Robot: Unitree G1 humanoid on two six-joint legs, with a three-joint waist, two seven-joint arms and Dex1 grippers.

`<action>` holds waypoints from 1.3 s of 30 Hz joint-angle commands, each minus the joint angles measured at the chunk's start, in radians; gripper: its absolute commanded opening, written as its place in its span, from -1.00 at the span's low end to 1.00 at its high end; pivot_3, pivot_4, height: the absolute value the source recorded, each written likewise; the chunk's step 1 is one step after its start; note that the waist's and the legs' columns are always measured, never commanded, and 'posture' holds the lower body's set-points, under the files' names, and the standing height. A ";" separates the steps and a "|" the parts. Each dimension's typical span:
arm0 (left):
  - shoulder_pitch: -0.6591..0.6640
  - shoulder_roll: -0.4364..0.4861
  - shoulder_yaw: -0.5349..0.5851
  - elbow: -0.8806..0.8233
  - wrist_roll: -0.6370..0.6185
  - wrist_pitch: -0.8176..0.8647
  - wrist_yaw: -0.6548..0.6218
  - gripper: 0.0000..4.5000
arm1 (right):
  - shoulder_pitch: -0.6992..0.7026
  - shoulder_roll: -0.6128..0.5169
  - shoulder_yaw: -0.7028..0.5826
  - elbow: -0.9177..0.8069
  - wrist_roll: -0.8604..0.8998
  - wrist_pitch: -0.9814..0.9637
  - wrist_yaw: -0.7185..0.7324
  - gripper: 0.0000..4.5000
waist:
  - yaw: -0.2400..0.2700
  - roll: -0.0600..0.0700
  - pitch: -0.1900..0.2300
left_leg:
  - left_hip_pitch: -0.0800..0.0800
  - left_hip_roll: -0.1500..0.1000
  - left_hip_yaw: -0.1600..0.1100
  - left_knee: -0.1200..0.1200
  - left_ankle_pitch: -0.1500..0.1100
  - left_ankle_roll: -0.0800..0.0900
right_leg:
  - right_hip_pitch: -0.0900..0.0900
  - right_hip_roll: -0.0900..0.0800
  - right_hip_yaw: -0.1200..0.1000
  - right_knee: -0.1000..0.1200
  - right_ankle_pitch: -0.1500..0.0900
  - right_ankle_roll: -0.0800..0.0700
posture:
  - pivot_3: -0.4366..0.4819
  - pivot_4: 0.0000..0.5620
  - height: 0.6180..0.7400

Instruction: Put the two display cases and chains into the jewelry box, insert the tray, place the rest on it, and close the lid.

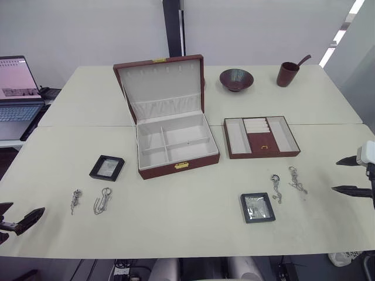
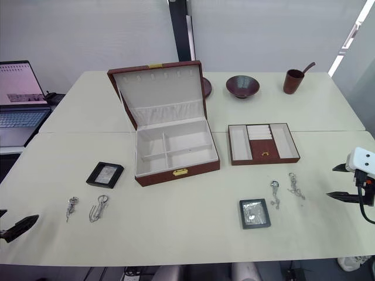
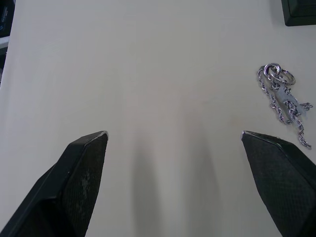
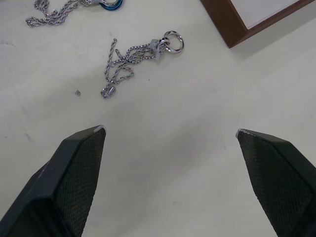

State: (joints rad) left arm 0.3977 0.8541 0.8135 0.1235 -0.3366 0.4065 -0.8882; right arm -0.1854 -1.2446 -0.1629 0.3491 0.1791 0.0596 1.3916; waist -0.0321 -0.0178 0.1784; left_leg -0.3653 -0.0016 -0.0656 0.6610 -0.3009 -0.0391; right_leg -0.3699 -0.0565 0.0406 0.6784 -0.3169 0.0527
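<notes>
On my feed, an open laptop [image 1: 17, 96] sits off the cream table's [image 1: 176, 228] far left corner, its screen lit. Along the table's far edge I see a dark reddish-brown bowl [image 1: 237, 79] and, nearer the far right corner, a brown cup [image 1: 287, 74] with a handle sticking out.

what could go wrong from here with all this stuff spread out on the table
The chain and the looped chain lie flat on the table, so the open left hand may slip off them. The open lid leans back near the bowl. The right hand could take the wrong chains.
</notes>
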 commanded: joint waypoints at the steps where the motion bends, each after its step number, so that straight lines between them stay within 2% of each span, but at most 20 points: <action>1: 0.002 0.018 0.010 -0.041 -0.016 -0.006 -0.008 0.99 | -0.015 -0.006 -0.015 -0.007 0.004 -0.006 -0.005 1.00 | 0.000 0.000 0.000 | 0.000 0.000 0.000 0.000 0.000 0.000 | 0.000 0.000 0.000 0.000 0.000 0.000 | -0.05 -0.47 1.00; 8: -0.012 0.028 0.016 -0.049 -0.020 -0.063 -0.055 0.99 | -0.021 -0.012 -0.010 0.032 -0.019 -0.021 -0.025 1.00 | 0.000 0.000 0.000 | 0.000 0.000 0.000 0.000 0.000 0.000 | 0.000 0.000 0.000 0.000 0.000 0.000 | -0.05 -0.47 1.00; 14: -0.032 0.038 0.029 -0.016 -0.033 -0.033 -0.050 0.99 | -0.013 -0.007 -0.016 0.069 -0.038 -0.031 -0.054 1.00 | 0.000 0.000 0.000 | 0.000 0.000 0.000 0.000 0.000 0.000 | 0.000 0.000 0.000 0.000 0.000 0.000 | -0.05 -0.47 1.00; 24: 0.004 0.022 0.034 0.003 -0.025 -0.078 -0.040 0.99 | -0.023 0.005 -0.019 0.090 -0.034 -0.019 -0.061 1.00 | 0.000 0.000 0.000 | 0.000 0.000 0.001 0.000 0.000 0.000 | 0.000 0.001 0.000 0.000 0.000 0.000 | -0.05 -0.47 1.00; 35: 0.023 -0.020 0.068 -0.057 -0.072 -0.022 0.017 0.99 | -0.054 0.043 -0.023 0.118 -0.036 -0.058 -0.125 1.00 | 0.000 0.000 0.000 | 0.000 0.000 0.001 0.000 0.000 0.000 | 0.000 0.001 0.000 0.001 0.000 0.000 | -0.05 -0.47 1.00; 39: -0.022 -0.037 0.068 -0.136 -0.134 0.074 0.071 0.99 | -0.144 0.119 -0.057 0.060 0.027 0.080 -0.217 1.00 | -0.003 0.000 0.000 | 0.001 0.000 0.001 0.002 0.000 0.000 | 0.000 0.001 0.001 0.002 0.000 0.001 | -0.05 -0.47 1.00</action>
State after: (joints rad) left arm 0.3871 0.8103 0.8451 0.0342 -0.4427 0.4590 -0.8394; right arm -0.2958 -1.1214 -0.1758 0.4559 0.1644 0.0908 1.2072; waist -0.0348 -0.0178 0.1783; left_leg -0.3646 -0.0016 -0.0647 0.6628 -0.3007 -0.0393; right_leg -0.3696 -0.0555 0.0417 0.6803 -0.3163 0.0535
